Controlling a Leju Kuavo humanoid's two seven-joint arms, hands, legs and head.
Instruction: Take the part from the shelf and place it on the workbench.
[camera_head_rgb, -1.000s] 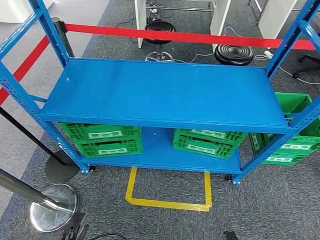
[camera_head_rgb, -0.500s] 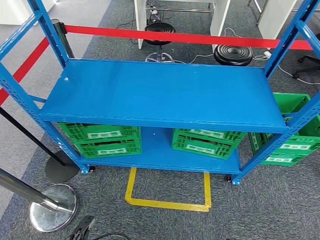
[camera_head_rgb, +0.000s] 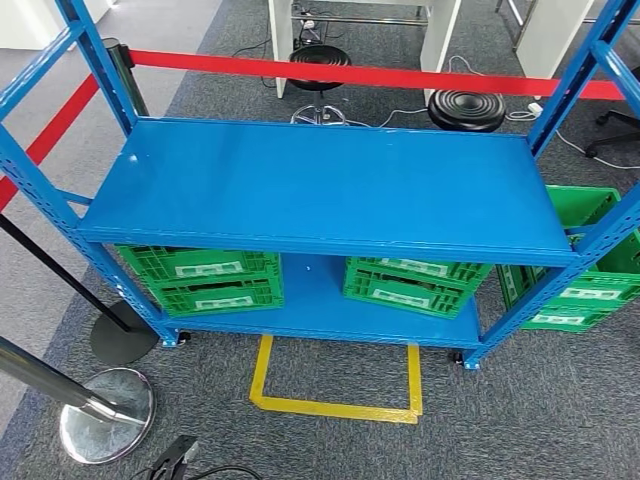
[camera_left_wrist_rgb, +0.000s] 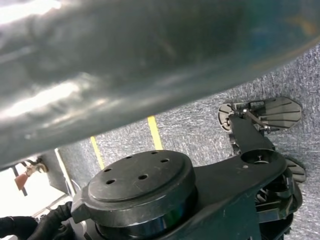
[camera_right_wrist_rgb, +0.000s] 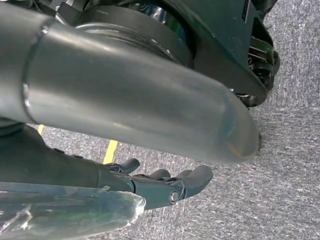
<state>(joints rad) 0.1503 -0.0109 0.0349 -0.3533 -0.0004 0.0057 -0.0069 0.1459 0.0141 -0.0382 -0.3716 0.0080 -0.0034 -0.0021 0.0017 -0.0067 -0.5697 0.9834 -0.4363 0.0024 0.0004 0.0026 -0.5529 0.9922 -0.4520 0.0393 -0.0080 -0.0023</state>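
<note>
A blue metal shelf (camera_head_rgb: 324, 185) stands right in front of me in the head view, its upper board plain blue. Two stacks of green crates (camera_head_rgb: 202, 278) (camera_head_rgb: 411, 283) sit on the lower board, and the upper board hides what they hold. Dark fingers of my left hand (camera_head_rgb: 173, 460) poke in at the bottom edge, low over the carpet. The left wrist view has that hand's grey cover (camera_left_wrist_rgb: 113, 65) blurred and close. My right hand (camera_right_wrist_rgb: 166, 185) hangs over the carpet with its dark fingers stretched out and nothing in them.
More green crates (camera_head_rgb: 585, 290) stand on the floor right of the shelf. Red barrier tape (camera_head_rgb: 362, 73) runs behind it. Stanchion bases (camera_head_rgb: 106, 415) (camera_head_rgb: 121, 335) stand at the front left. A yellow tape square (camera_head_rgb: 336, 385) marks the carpet. Two black stools (camera_head_rgb: 466, 108) and white table legs (camera_head_rgb: 281, 40) are beyond.
My left hand's dark fingers have slid a little to the right along the bottom edge. A dark tip at the bottom right has dropped out of the picture. The shelf stays put.
</note>
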